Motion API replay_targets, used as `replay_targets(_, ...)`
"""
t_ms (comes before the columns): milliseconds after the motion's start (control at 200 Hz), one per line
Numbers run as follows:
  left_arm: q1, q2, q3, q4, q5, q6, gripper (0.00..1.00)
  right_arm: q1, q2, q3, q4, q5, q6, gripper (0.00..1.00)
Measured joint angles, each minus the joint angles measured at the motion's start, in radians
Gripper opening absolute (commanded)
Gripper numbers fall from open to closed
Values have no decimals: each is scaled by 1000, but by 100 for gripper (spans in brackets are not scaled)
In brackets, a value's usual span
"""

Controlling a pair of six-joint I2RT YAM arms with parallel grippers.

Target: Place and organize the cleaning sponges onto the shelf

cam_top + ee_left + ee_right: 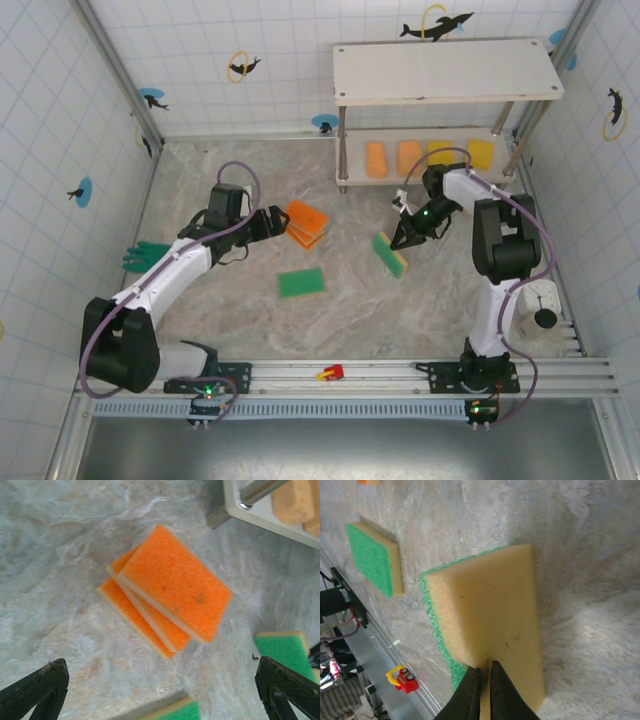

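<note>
Right tool (484, 669), jaws almost shut, hangs over the worktop (250, 320), short of the shelf (445, 70), nipping just the edge of a green-backed sponge (490, 605). So slight a bite on soft foam could slip, dropping the sponge before it reaches the shelf.

A: What encloses the desk (250, 320)?
B: White tiled walls (250, 40) on 3 sides, with grey metal posts (115, 70) in the 2 far corners.
A: Anything on the tiles?
B: Dark dolphin stickers (435, 25), ringed in yellow or blue. The desk top is marbled beige-grey and evenly lit, and a silver rail (380, 377) edges its near side.
</note>
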Motion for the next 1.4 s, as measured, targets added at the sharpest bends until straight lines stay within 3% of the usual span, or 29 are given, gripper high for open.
replay_targets(60, -9, 6, 0, 15, 18, 0, 97, -7, 0, 0, 3, 10, 4, 16)
replay_targets(95, -16, 9, 0, 22, 26, 0, 97, -11, 0, 0, 4, 16, 6, 23)
replay_targets(170, -27, 18, 0, 31, 39, 0, 97, -14, 0, 0, 10, 35, 8, 27)
replay_targets(385, -39, 33, 0, 43, 57, 0, 97, -26, -10, 0, 38, 124, 37, 50)
replay_targets(726, -41, 35, 4, 45, 61, 1, 98, -23, -150, 0, 149, 335, 74, 61)
replay_targets(946, -42, 35, 6, 44, 61, 6, 98, 63, -308, -93, 246, 439, 141, 78)
replay_targets(991, -42, 35, 7, 44, 61, 8, 98, 99, -339, -125, 269, 463, 178, 89)
replay_targets(1011, -42, 35, 8, 44, 61, 9, 98, 114, -349, -137, 280, 471, 182, 99)
replay_targets(1181, -42, 35, 10, 45, 69, 19, 98, 243, -449, -304, 411, 563, 314, 98)
replay_targets(1402, -42, 35, 10, 45, 80, 20, 98, 301, -576, -526, 590, 644, 463, 98)
